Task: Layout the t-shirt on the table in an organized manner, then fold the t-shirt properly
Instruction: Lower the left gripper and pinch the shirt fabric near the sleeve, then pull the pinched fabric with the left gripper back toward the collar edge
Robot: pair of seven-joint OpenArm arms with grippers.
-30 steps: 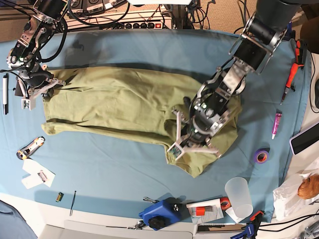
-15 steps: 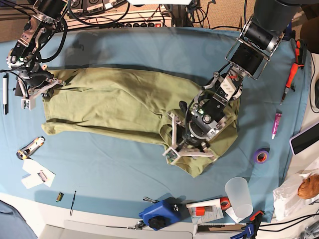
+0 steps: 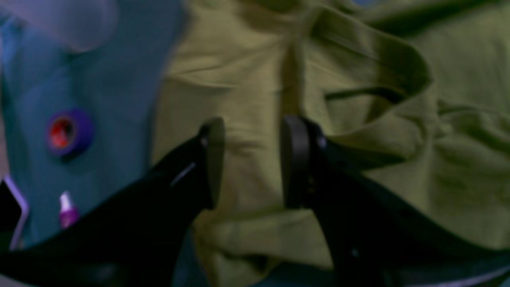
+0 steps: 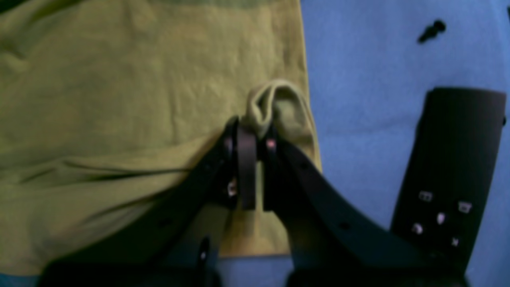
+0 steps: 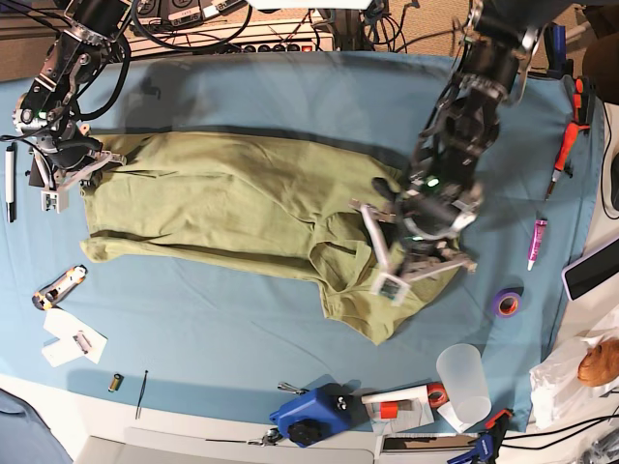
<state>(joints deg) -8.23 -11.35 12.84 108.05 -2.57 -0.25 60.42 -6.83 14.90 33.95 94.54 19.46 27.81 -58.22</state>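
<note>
T-shirt [image 5: 242, 208] lies crumpled across the middle of the table [image 5: 290, 97], its long axis running from the left edge toward the right edge, one end bunched and sagging toward the near edge. The right gripper [image 4: 251, 137] is closed tight on a fold of cloth at the left end. The left gripper [image 3: 249, 159] hovers over the bunched end with jaws apart and nothing between them. A pull from the pinched end alone could drag the whole shirt sideways rather than flatten it, and the loose folds under the left gripper could double over further.
</note>
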